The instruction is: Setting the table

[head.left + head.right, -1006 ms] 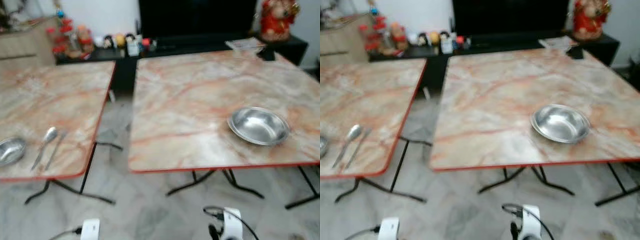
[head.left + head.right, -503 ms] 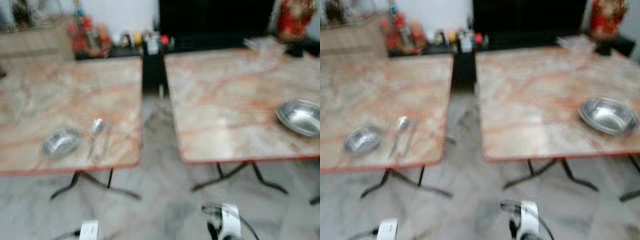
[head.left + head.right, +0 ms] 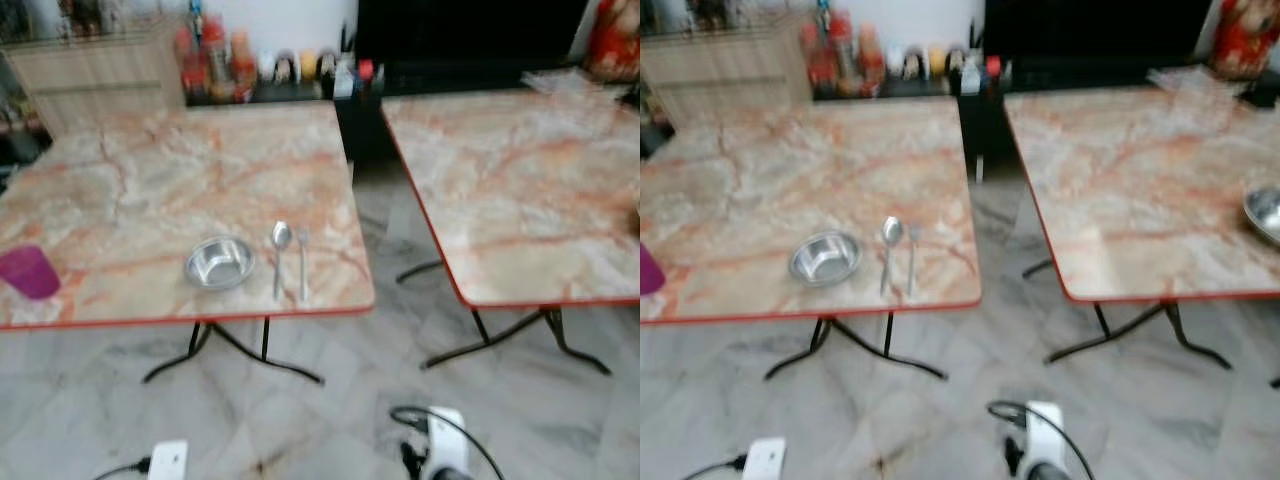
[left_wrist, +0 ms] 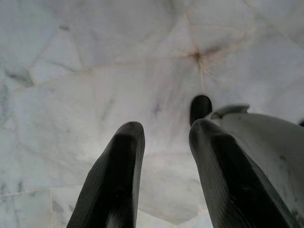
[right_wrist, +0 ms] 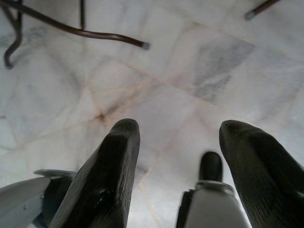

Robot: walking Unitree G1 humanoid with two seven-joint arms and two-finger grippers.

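Observation:
On the left marble-top table a small steel bowl sits near the front edge. A spoon and a fork lie side by side just right of it. A purple cup stands at that table's front left. A wider steel bowl rests on the right table, at the right edge of my view. Both arms hang low over the floor. My left gripper is open and holds nothing. My right gripper is open too, with pale floor tiles between its fingers.
A narrow gap of marble floor separates the two tables, whose black folding legs splay out beneath. A dark cabinet with small bottles and figurines, and a wooden sideboard, line the back wall.
The whole view has swung to the left: the left table now fills the middle and the wide bowl has slid to the right edge. Neither gripper has taken hold of anything.

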